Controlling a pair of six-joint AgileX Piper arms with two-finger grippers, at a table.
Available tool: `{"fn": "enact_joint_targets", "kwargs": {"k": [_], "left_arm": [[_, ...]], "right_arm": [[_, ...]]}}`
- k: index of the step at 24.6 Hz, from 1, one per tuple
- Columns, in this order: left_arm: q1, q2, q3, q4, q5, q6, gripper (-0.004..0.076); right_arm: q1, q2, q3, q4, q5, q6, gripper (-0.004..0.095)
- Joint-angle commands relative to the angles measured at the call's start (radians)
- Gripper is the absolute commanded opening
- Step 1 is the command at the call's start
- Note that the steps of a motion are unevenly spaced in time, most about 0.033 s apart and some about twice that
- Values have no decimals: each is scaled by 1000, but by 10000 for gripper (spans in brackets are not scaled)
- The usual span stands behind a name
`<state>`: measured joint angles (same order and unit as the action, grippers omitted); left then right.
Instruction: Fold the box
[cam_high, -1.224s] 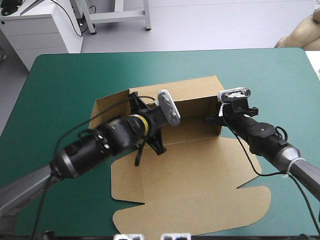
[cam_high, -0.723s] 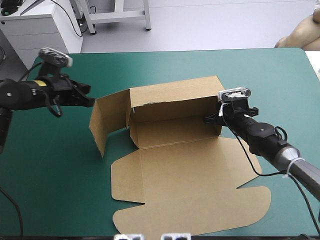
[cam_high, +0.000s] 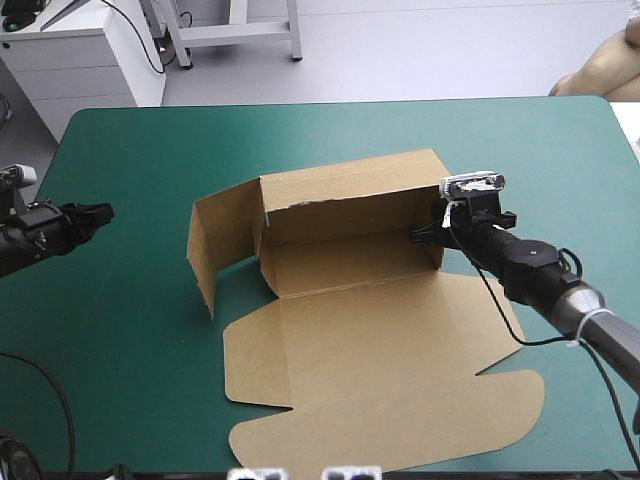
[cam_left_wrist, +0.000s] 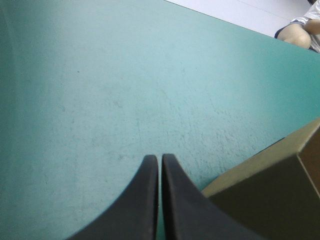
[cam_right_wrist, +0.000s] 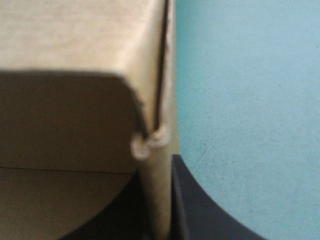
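Wall-raising step: box (cam_high: 350, 300) mid-table, back wall up, right gripper (cam_high: 418, 237) clamped on its right end, left gripper (cam_high: 103, 212) closed on nothing (well apart, over bare cover (cam_high: 130, 330)); next move probably needs the loose left flap (cam_high: 222, 240) swung inward.

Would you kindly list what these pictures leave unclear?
High view: the right pincer's grip on the box wall, hidden under its own arm.
Left wrist view: most of the box, cut off by the picture's edge beside the shut left pincer.
Right wrist view: the box's inside, dark and blurred.
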<state>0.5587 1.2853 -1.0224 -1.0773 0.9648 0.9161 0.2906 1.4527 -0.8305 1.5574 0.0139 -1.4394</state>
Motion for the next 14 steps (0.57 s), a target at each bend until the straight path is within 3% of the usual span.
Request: {"fn": "enact_joint_targets", "kwargs": {"k": [1,2,7,11,14], "left_arm": [[4,-29,-23,-75,-6,5,6],[4,-29,-23,-75,-6,5,6],[4,-29,-23,-88,-6,37,6],[4,-29,-21,-102,-6,41,6],[4,-29,-21,-102,-9,48,6]], "right_arm": [[-77,25,-20,-166,255,208,-17],[-106,38,-27,-347,303,370,-12],[-139,34,-111,-884,433,841,-12],[-139,34,-300,-1110,664,1134,-12],[-139,34,-446,-1202,794,1262,-12]]}}
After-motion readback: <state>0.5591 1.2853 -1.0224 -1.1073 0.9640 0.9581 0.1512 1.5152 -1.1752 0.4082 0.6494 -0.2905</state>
